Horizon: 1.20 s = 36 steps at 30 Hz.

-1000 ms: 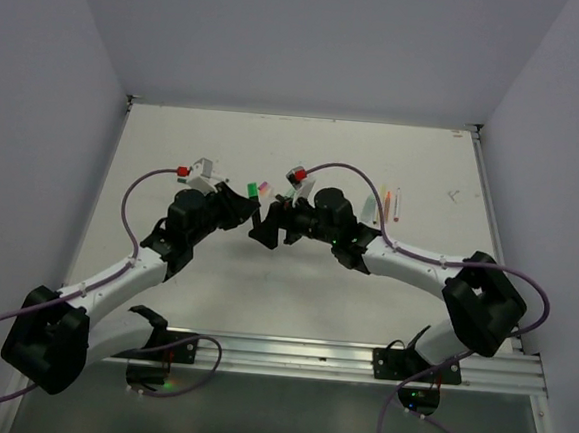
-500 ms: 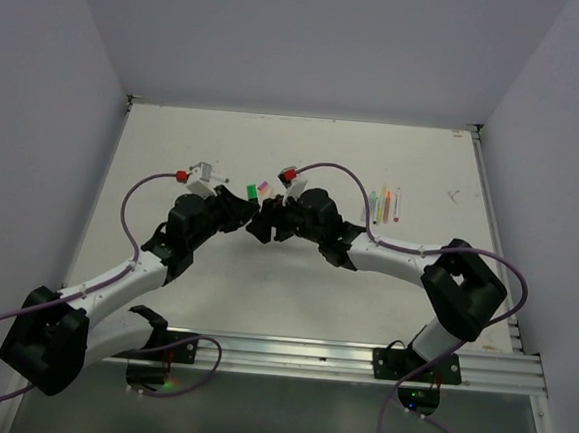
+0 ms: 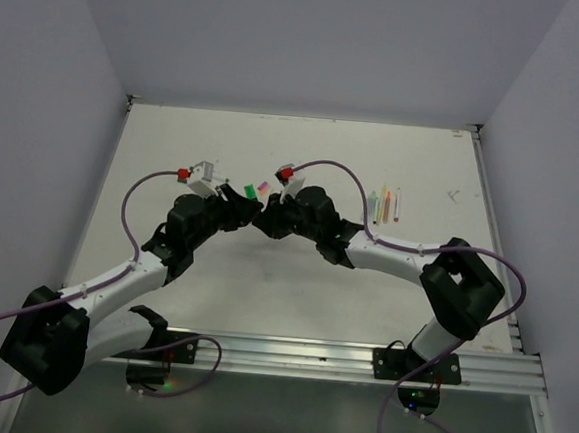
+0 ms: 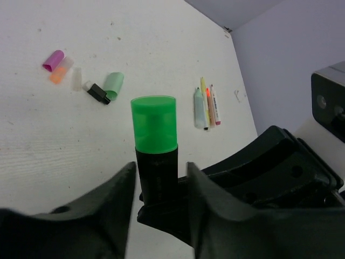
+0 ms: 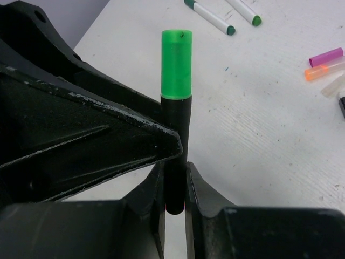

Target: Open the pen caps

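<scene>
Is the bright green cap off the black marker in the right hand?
No, the bright green cap sits on the end of the black marker that the right hand grips.

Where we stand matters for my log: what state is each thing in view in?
bright green plastic cap: still on its marker.
black marker body: upright between both grippers.
right gripper: shut on the marker body.
left gripper: fingers flank the marker body; grip unclear.
small pink cap: loose on the white table.
pale green cap: loose too.
row of slim pens: lying side by side.
</scene>
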### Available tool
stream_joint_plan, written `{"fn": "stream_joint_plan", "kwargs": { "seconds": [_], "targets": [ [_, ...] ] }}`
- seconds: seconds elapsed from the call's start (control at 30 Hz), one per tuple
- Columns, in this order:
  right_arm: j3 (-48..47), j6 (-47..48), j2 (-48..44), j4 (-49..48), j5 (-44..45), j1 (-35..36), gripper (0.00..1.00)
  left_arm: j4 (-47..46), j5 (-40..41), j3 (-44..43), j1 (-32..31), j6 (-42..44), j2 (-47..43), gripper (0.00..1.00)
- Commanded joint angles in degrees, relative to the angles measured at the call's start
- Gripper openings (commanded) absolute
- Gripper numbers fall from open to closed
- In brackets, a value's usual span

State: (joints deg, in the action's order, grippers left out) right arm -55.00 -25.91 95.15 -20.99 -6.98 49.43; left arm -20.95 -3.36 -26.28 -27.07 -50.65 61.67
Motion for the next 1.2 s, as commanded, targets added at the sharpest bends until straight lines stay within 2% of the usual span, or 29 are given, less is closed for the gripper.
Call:
{"fn": "stream_joint_plan", "kwargs": {
  "seconds": [0.0, 0.1, 0.13, 0.2, 0.27, 0.33, 0.5, 0.57, 0.67, 0.87, 0.97, 1.0, 1.07, 1.17],
  "targets": [
    [-0.64, 2.18, -3.56, 2.53, 1.53, -0.21, 0.0, -7.61, -3.93, 0.71, -0.09, 4.42, -0.67, 0.59],
    [0.68, 2.71, -5.94, 4.03, 0.66, -0.47, 0.0, -12.17, -9.81, 1.58, 2.98, 4.6, -0.32, 0.69],
    [1.12, 2.88, -6.29, 4.55, -0.91, -0.74, 0.0, -14.19, -15.57, 2.54, 4.47, 3.99, 0.11, 0.72],
    [1.56, 3.41, -7.35, 4.91, -2.59, -1.0, 0.0, -19.9, -21.4, 3.25, 10.18, 1.09, 1.69, 0.78],
    [2.0, 3.5, -8.57, 4.39, -5.56, -1.09, 0.0, -23.68, -28.18, 2.99, 13.6, 0.47, 2.75, 0.81],
    [2.35, 3.59, -9.19, 3.25, -8.3, -1.0, 0.0, -25.62, -32.65, 2.03, 14.24, 0.64, 4.07, 0.82],
    [2.27, 3.5, -10.42, 0.61, -17.34, -1.09, 0.0, -38.35, -41.88, 2.37, 14.33, -3.04, 7.49, 0.82],
    [2.36, 3.24, -10.6, -1.06, -19.37, -1.09, 0.0, -45.01, -43.75, 2.81, 14.24, -6.29, 8.55, 0.79],
    [2.36, 3.06, -10.43, -2.2, -22.45, -1.18, 0.0, -50.31, -45.07, 3.61, 14.24, -9.19, 9.87, 0.76],
    [2.88, 2.45, -10.34, -3.96, -25.09, -1.44, 0.0, -55.07, -47.09, 4.05, 14.32, -11.22, 10.4, 0.56],
    [3.5, 2.01, -10.43, -5.02, -26.15, -1.97, 0.0, -56.39, -47.36, 4.4, 14.24, -11.75, 10.14, 0.49],
    [3.67, 2.01, -10.69, -5.11, -26.41, -2.14, 0.0, -56.31, -47.36, 4.49, 14.24, -11.84, 9.88, 0.42],
    [3.76, 2.01, -10.78, -4.93, -27.29, -2.67, 0.0, -56.39, -47.36, 4.57, 14.32, -11.84, 9.61, 0.38],
    [4.11, 2.27, -11.3, -4.85, -27.56, -3.02, 0.0, -56.04, -46.92, 4.58, 14.33, -11.66, 9.17, 0.39]
  ]
}}
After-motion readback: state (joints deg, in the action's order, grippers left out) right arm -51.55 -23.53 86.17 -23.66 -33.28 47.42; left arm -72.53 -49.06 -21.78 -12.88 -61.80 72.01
